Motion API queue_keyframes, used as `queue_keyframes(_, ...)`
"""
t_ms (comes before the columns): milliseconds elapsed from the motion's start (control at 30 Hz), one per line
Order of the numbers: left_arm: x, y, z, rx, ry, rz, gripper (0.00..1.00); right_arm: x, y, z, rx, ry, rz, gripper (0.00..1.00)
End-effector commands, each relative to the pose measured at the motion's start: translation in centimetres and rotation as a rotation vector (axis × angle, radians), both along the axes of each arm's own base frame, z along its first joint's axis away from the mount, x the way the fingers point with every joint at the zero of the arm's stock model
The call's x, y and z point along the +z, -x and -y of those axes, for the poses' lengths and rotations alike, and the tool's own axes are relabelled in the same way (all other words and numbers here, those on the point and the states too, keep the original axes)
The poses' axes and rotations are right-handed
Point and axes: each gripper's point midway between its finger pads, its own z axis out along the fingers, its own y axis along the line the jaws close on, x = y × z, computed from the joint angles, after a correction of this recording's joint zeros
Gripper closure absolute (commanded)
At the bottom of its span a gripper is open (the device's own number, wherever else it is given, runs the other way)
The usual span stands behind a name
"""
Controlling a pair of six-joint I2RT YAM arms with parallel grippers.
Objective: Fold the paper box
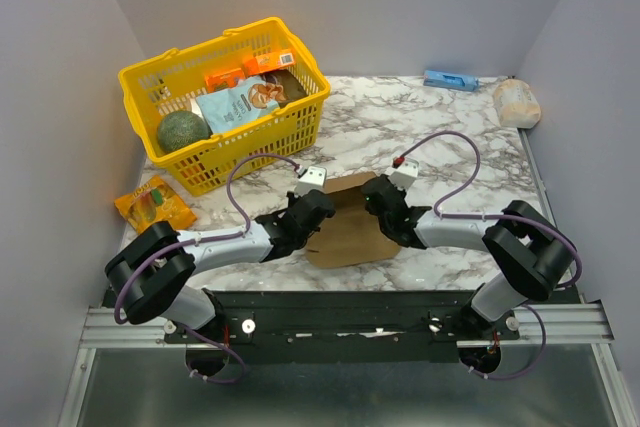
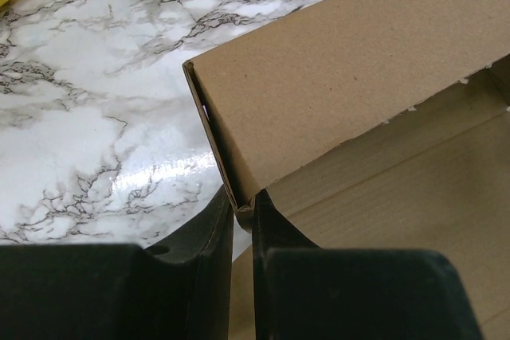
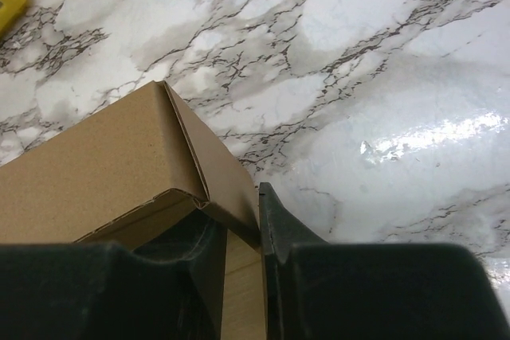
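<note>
The paper box (image 1: 345, 230) is plain brown cardboard, partly folded, lying on the marble table between my two arms. My left gripper (image 1: 312, 209) is shut on the box's left wall; in the left wrist view (image 2: 243, 209) the two black fingers pinch the raised cardboard edge (image 2: 351, 77). My right gripper (image 1: 378, 197) is shut on the box's right side flap; in the right wrist view (image 3: 243, 212) the flap (image 3: 215, 173) stands between the fingers. The far panel of the box (image 3: 88, 165) is folded upward.
A yellow basket (image 1: 175, 67) with packets and a green round thing stands back left. An orange packet (image 1: 155, 202) lies at the left. A small blue box (image 1: 450, 79) and a pale bag (image 1: 516, 102) sit at the back right.
</note>
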Motion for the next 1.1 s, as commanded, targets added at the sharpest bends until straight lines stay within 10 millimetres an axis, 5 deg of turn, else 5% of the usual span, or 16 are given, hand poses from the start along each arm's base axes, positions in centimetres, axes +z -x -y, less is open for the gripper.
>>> queue_keyframes(0, -0.8, 0.7, -0.7, -0.006, -0.05, -0.042, 0.84, -1.8, 0.6, 5.7, -0.209, 0.16, -0.028, 0.91)
queue_keyframes(200, -0.1, 0.3, -1.6, 0.021, -0.037, -0.025, 0.85, -2.0, 1.0, 6.5, -0.233, 0.182, -0.038, 0.91)
queue_keyframes(433, -0.4, 0.2, -0.6, -0.015, -0.016, -0.04, 0.85, -1.4, 0.3, 5.1, -0.187, 0.155, -0.031, 0.86)
queue_keyframes(533, -0.7, 0.2, -0.5, -0.029, -0.034, -0.058, 0.84, -0.5, 0.1, 3.4, -0.051, 0.142, -0.011, 0.7)
queue_keyframes(600, -0.8, -0.2, -0.7, -0.028, -0.053, -0.075, 0.84, 0.9, 0.5, 2.8, 0.025, 0.137, 0.024, 0.49)
queue_keyframes(667, -0.6, -0.5, -0.9, -0.03, -0.056, -0.078, 0.84, 1.2, 1.4, 2.3, 0.104, 0.132, 0.022, 0.33)
queue_keyframes(767, 0.0, -1.1, -0.8, -0.059, -0.046, -0.098, 0.83, 2.2, 3.0, 1.7, 0.212, 0.118, 0.009, 0.24)
queue_keyframes(900, 0.4, -1.7, -0.8, -0.096, -0.074, -0.124, 0.83, 3.5, 6.1, 0.7, 0.404, 0.087, 0.016, 0.21)
queue_keyframes(1067, 0.2, -2.0, -0.7, -0.144, -0.095, -0.117, 0.82, 8.7, 10.2, -1.7, 0.662, -0.086, 0.153, 0.19)
